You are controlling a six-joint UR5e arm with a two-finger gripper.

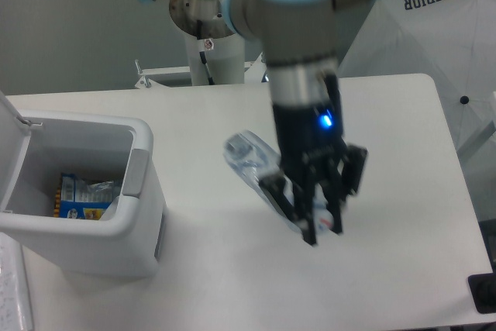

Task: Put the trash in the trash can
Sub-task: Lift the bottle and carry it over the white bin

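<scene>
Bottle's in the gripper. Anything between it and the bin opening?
Nothing visible. The gripper holds the crushed bottle above bare table. The trash can sits to its left, lid up, opening exposed, only the near wall to clear.

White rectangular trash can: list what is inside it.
Inside the white rectangular trash can, lid open, lies a blue-and-yellow packet beside crinkled clear plastic wrap. The near wall hides the rest of the floor, so anything else there cannot be seen.

Crushed clear bottle (252, 162) tilted, seemingly lifted off the table, white trash can (116, 230) open at left
</scene>
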